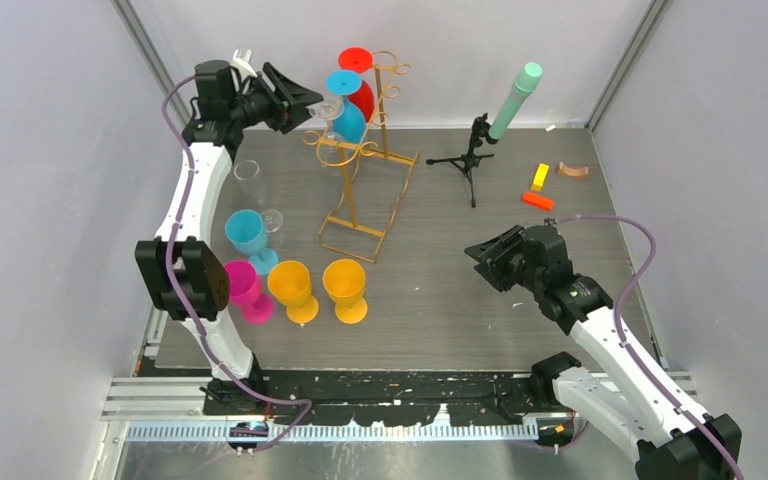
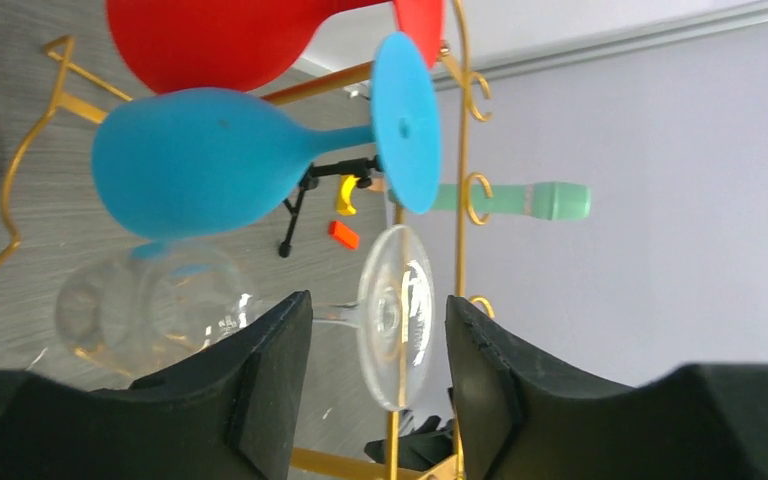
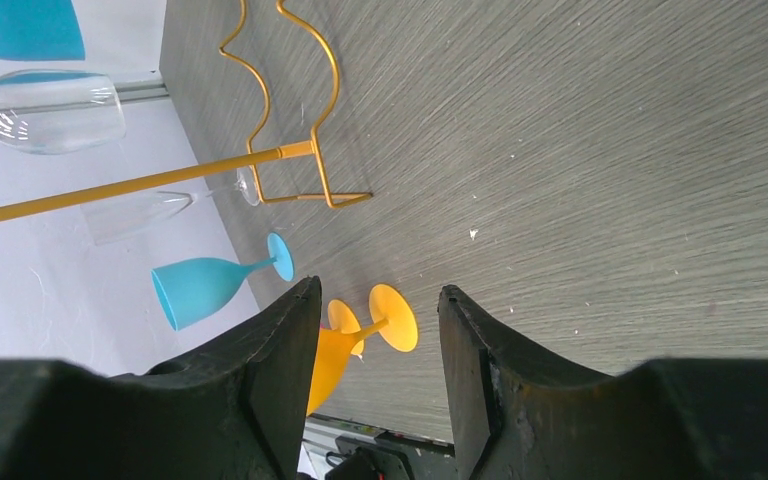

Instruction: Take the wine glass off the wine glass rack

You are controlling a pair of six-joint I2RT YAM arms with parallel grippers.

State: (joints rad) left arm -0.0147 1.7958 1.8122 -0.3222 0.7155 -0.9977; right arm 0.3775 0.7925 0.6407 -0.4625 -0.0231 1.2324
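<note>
The gold wine glass rack (image 1: 348,192) stands at the back centre of the table. A red glass (image 1: 362,96), a blue glass (image 1: 348,122) and a clear wine glass (image 1: 328,114) hang upside down from it. My left gripper (image 1: 305,100) is raised at the rack's left side. In the left wrist view its jaws (image 2: 378,300) straddle the clear glass's foot (image 2: 397,315) and stem with a gap on each side, touching nothing. The clear bowl (image 2: 150,310) lies beyond the left finger. My right gripper (image 1: 482,250) hovers open over the table's right half, with nothing between its fingers (image 3: 378,290).
On the table's left stand a blue glass (image 1: 247,232), a pink glass (image 1: 243,285), two orange glasses (image 1: 291,285) (image 1: 345,283) and a clear glass (image 1: 250,172). A black tripod (image 1: 472,155) with a green tube (image 1: 515,100) stands at the back. An orange block (image 1: 537,200) and a yellow block (image 1: 540,176) lie at the back right.
</note>
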